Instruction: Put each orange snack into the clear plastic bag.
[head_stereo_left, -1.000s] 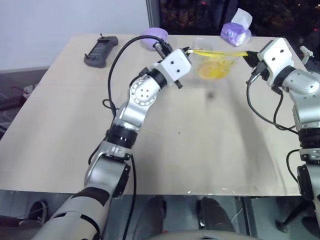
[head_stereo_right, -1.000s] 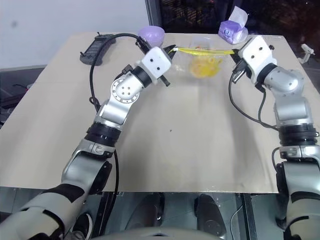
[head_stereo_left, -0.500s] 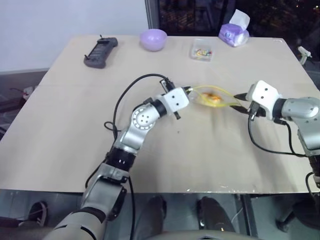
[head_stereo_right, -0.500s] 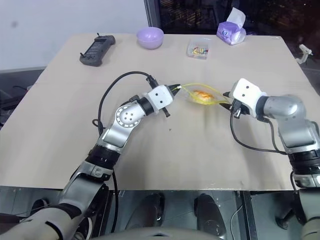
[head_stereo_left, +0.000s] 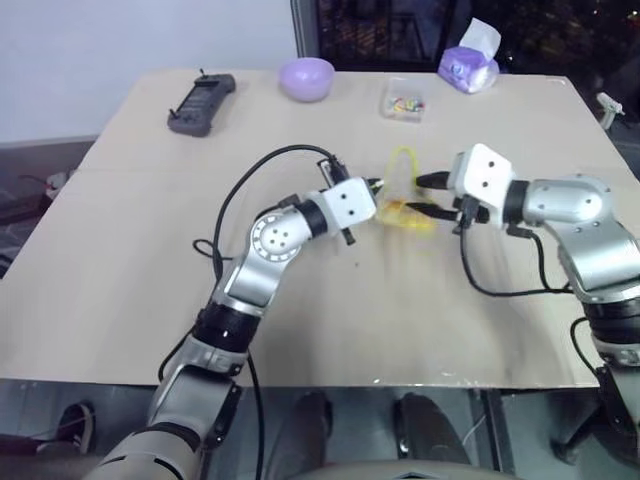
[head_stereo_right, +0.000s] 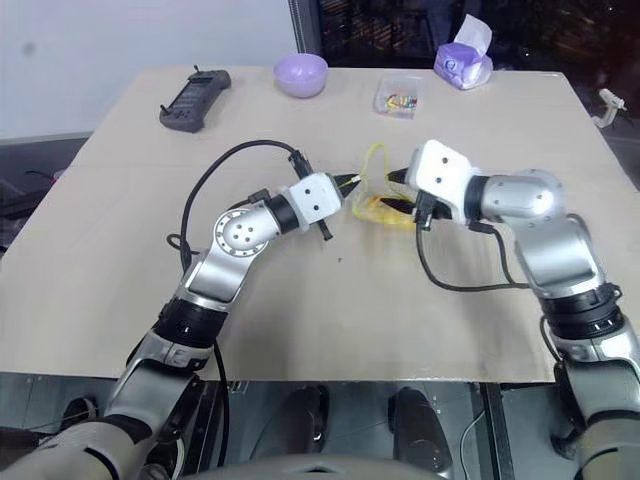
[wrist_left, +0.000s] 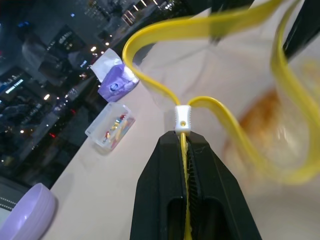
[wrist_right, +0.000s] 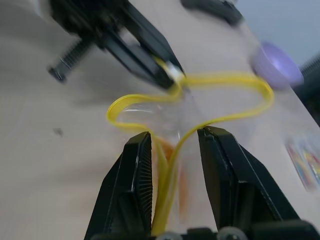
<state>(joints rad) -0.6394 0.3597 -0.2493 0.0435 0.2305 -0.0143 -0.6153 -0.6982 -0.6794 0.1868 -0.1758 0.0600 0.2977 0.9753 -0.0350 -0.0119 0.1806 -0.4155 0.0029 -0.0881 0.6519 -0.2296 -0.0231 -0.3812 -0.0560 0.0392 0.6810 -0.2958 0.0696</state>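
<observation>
Now clear plastic bag (head_stereo_left: 405, 205) hangs between left gripper (head_stereo_left: 375, 186) and right gripper (head_stereo_left: 428, 196).

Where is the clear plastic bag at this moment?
The clear plastic bag lies mid-table between the two grippers; the left gripper pinches its yellow strip, and the right gripper stands open around it.

The orange snack (wrist_left: 260, 112) reads as a smeared orange patch behind the crinkled film of the clear plastic bag (head_stereo_left: 405, 205); its grid pattern cannot be made out. The lilac bowl (wrist_left: 25, 212) is cut off at the picture's edge. The contents of the small clear box (head_stereo_left: 403, 100) are too small to identify.
</observation>
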